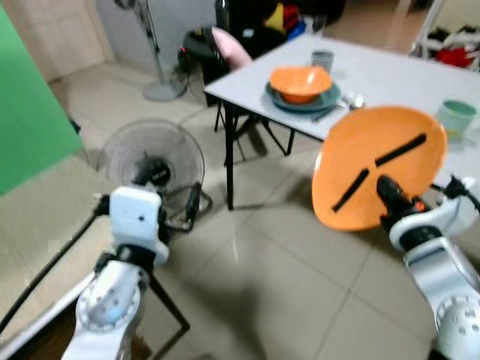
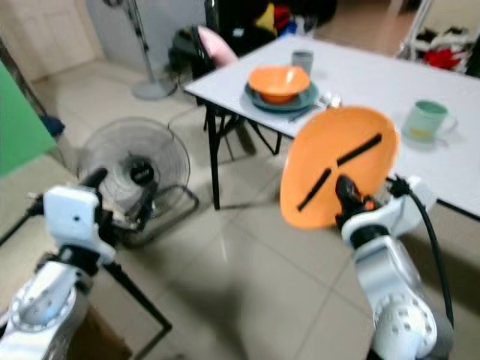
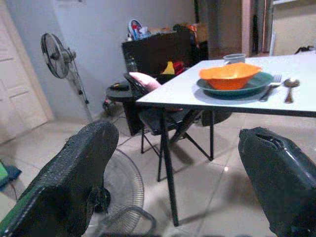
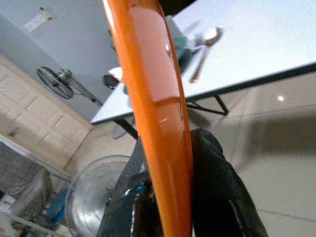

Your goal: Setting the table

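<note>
My right gripper [image 1: 375, 169] is shut on an orange plate [image 1: 379, 166], held upright and tilted in front of the white table [image 1: 397, 75]; in the right wrist view the plate's edge [image 4: 158, 98] stands clamped between the black fingers [image 4: 217, 187]. On the table sit an orange bowl [image 1: 300, 81] on a teal plate [image 1: 300, 103], a fork and spoon [image 1: 346, 103] beside them, a grey cup [image 1: 322, 59] behind, and a green mug [image 1: 456, 118] at the right. My left gripper [image 3: 177, 173] is open and holds nothing, low at the left above the floor.
A floor fan [image 1: 154, 161] stands on the tiles left of the table leg [image 1: 229, 157]. A black chair [image 1: 225, 56] with a pink cushion sits behind the table corner. A tall standing fan [image 1: 154, 45] is by the back wall, and a green panel [image 1: 30, 127] at far left.
</note>
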